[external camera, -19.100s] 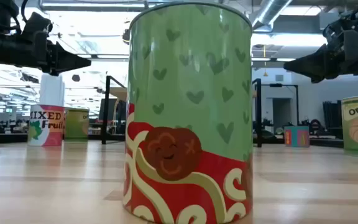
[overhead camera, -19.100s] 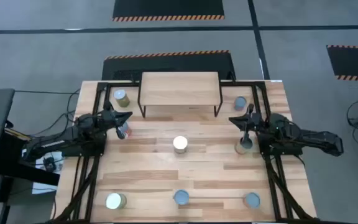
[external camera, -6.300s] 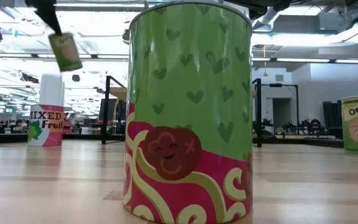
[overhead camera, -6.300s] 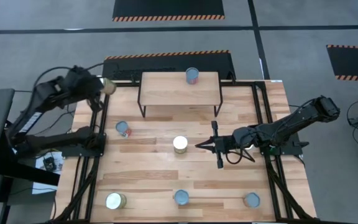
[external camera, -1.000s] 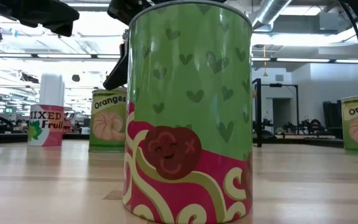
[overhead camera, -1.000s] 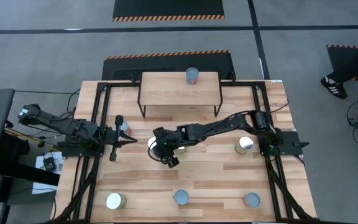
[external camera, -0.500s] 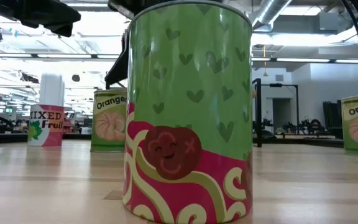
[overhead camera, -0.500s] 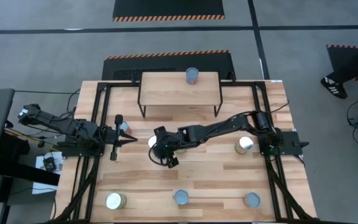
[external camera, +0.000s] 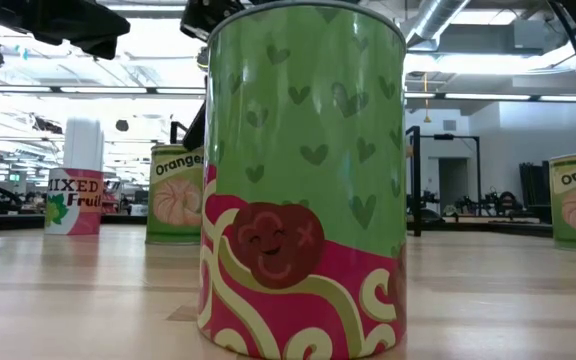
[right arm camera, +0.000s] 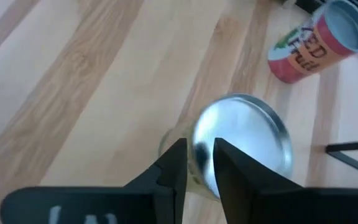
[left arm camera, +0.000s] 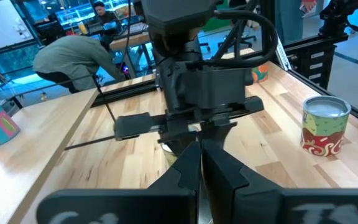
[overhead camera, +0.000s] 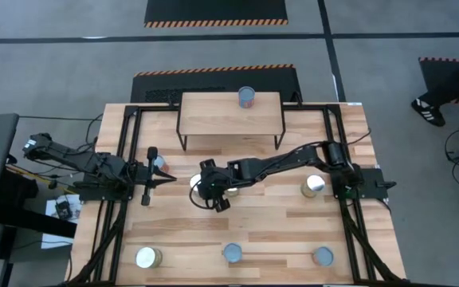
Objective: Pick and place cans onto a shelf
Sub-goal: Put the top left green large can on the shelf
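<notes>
Since six seconds ago the silver-topped tin with the green "Oranges" label (overhead camera: 197, 182) has gone from over the back left corner of the big wooden tabletop (overhead camera: 293, 231), left of the shelf, to a spot in front of the shelf's left leg. The right gripper (overhead camera: 211, 191), which then lay off to the shelf's right side, now reaches across and sits right at that tin. Over the last second both have hardly shifted.

The small light-wood shelf with thin black legs (overhead camera: 213, 115) carries a single blue-labelled tin (overhead camera: 246, 96) near its back edge. The orange-label tin stands upright on the table, so it looks like the one being worked on now, and the lift has not begun.

In the right wrist view the two dark fingers (right arm camera: 173, 163) stand only a narrow gap apart. The tin's shiny round top lies just beyond their tips and mostly off to one side, with only its rim showing in the gap. They do not straddle the tin's body, and I see nothing gripped. My guess is the jaws will soon close without widening first.

The left gripper (left arm camera: 199, 152) waits in front of the shelf's left end, fingers pressed together and empty, just beside the red "Mixed Fruit" tin (overhead camera: 159, 163).
</notes>
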`<action>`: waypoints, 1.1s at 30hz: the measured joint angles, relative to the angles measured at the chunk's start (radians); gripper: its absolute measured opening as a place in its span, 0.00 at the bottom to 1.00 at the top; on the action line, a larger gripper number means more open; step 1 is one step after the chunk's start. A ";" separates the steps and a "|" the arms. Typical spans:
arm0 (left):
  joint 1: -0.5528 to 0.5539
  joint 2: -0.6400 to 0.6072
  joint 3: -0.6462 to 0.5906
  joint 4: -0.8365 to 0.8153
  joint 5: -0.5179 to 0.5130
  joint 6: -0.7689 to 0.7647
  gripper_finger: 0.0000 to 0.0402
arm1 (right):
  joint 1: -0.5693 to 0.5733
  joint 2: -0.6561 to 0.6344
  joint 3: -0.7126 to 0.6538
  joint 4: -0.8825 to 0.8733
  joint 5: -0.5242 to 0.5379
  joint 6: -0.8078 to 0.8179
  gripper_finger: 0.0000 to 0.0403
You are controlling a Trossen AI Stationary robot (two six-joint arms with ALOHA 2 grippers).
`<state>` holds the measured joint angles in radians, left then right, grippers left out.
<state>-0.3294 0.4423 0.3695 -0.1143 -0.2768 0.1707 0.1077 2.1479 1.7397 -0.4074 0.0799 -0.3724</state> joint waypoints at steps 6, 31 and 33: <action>0.000 0.000 0.000 0.002 0.000 -0.008 0.01 | -0.007 0.000 0.000 -0.012 0.000 0.006 0.25; 0.000 0.000 0.000 0.018 0.000 -0.008 0.01 | -0.026 -0.001 0.002 -0.057 -0.012 -0.041 0.02; 0.000 0.000 0.000 0.018 0.000 -0.007 0.01 | -0.026 -0.001 0.002 -0.056 -0.010 -0.045 0.03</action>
<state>-0.3294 0.4427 0.3695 -0.0967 -0.2768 0.1638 0.0818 2.1467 1.7412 -0.4633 0.0700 -0.4171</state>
